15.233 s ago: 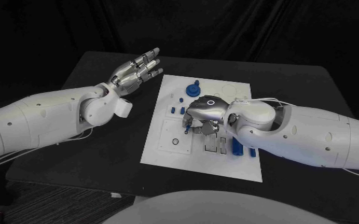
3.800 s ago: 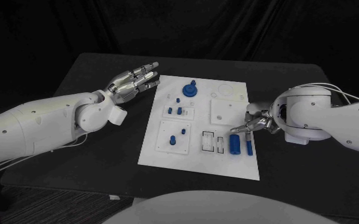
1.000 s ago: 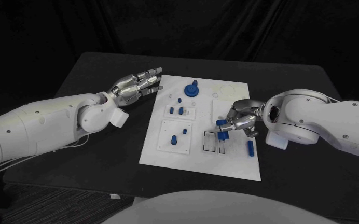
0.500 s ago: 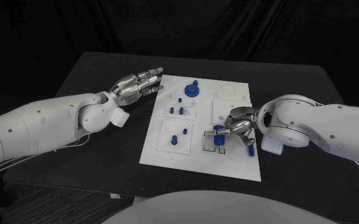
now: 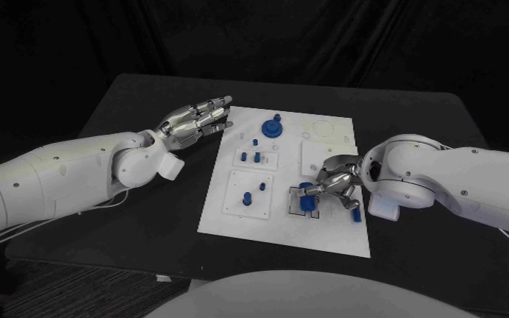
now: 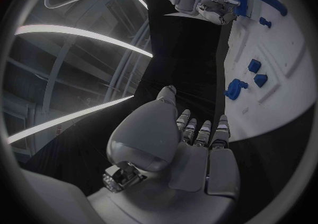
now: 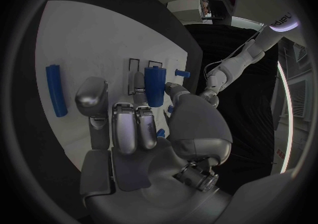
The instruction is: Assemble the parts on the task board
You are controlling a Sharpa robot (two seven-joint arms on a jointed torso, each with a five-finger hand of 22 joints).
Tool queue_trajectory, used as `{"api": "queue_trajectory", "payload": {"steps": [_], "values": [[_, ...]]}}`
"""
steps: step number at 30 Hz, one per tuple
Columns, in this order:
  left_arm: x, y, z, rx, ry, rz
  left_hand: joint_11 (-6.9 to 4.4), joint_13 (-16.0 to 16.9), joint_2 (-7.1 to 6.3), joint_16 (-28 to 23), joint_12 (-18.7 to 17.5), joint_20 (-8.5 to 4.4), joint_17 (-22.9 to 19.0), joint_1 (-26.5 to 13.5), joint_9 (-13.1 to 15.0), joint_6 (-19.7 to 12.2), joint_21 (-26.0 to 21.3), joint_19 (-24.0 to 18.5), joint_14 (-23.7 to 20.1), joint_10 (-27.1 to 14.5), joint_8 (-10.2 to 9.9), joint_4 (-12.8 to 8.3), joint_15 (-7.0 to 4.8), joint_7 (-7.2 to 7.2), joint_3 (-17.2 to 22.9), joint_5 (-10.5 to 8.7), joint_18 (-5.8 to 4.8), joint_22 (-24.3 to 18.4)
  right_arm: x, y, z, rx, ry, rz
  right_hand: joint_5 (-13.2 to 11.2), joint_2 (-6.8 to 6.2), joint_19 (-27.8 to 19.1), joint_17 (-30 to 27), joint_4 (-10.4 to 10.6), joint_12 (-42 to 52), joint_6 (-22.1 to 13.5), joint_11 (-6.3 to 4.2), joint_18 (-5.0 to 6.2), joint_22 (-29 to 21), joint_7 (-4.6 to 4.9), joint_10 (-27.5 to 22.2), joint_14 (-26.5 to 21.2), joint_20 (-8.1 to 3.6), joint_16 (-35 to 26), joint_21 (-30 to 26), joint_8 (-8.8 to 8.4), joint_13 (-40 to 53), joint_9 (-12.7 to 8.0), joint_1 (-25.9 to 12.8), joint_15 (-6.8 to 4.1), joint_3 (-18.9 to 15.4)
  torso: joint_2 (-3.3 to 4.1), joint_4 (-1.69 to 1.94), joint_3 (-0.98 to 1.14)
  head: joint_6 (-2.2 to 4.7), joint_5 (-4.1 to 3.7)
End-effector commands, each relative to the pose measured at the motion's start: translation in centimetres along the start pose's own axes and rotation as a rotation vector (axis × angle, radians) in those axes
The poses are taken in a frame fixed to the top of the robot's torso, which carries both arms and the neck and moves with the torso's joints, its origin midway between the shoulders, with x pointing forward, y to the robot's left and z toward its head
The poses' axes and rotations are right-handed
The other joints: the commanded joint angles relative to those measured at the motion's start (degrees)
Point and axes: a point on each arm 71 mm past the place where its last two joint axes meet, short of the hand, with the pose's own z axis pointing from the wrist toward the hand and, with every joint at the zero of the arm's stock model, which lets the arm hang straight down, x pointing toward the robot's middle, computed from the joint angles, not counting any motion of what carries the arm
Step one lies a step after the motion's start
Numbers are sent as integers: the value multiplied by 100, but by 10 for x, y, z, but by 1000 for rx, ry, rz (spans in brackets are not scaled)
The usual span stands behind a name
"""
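Blue cylinder (image 5: 307, 194) being pinched level by right hand (image 5: 331, 183) over board (image 5: 240, 222) slots, left hand (image 5: 195, 121) hovering beside board, fingers extended, holding nothing

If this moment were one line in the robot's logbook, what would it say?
right hand: holds blue part over task board slots | left hand: open, beside board

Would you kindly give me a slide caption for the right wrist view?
Right hand holds a blue cylinder over the task board's rectangular slots.
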Motion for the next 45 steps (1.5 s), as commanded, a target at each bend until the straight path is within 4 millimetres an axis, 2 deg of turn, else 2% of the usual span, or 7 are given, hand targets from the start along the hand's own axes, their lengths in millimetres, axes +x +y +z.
{"api": "queue_trajectory", "payload": {"steps": [1,7,15,22,27,42,45], "values": [[2,-1,1,18,12,-12,34,6,24,3,23,33,-1,-48,5,-40,32,20,10,-17,12,-35,19,1,0,1,47,-6,4,-2,1,26,37,-14,-92,-19,-14,644,-636,15,-30,37,34,597,9,588,452,44,-33,-51,-25,1509,2,-25,36,624,-1,0,-1,0,8],[1,-1,0,17,10,-11,35,5,26,3,23,33,-2,-50,4,-42,32,21,9,-18,11,-35,20,-1,1,2,47,-5,6,1,2,22,49,-22,-231,-27,-20,629,-647,15,-28,38,38,590,12,588,449,46,-40,-82,-36,1509,-4,-15,38,603,2,2,3,0,10],[1,0,1,16,11,-12,34,5,27,3,24,34,-2,-50,4,-46,33,23,10,-18,10,-35,21,-2,1,2,46,-2,8,3,3,19,58,-30,-861,-19,-24,599,-560,15,-5,48,44,579,21,588,445,53,-51,-146,-68,1509,-24,-88,46,451,-1,1,2,0,19],[1,0,1,14,12,-12,34,5,27,3,24,34,-2,-50,4,-46,33,23,10,-18,10,-35,21,-2,1,2,46,-2,7,5,4,18,55,-29,-1690,16,-35,562,-264,15,20,55,57,559,26,588,439,63,-65,-257,-94,1509,-35,-338,54,134,-1,-1,1,0,24],[1,0,1,12,13,-13,34,5,27,3,24,34,-2,-50,4,-46,33,23,10,-18,10,-35,21,-2,1,2,46,-2,7,5,5,19,50,-27,-1879,77,-40,528,-92,15,28,53,64,549,24,588,432,63,-79,-310,-96,1509,-29,-468,52,-11,0,2,3,0,24],[2,1,1,8,16,-14,32,4,33,5,23,34,-1,-52,3,-53,33,24,11,-22,9,-36,23,-3,4,3,46,-5,5,4,5,21,41,-21,-1990,134,-55,481,64,15,27,54,74,531,25,588,423,63,-101,-394,-99,1509,-22,-570,52,-133,-1,0,1,0,27],[2,2,1,7,17,-15,32,4,33,5,23,34,-1,-52,3,-53,33,24,11,-22,9,-36,23,-3,4,3,46,-5,5,4,5,20,41,-20,-2197,121,-54,476,137,15,29,54,76,527,25,588,423,64,-103,-416,-99,1509,-16,-604,53,-232,0,2,3,0,29]]}}
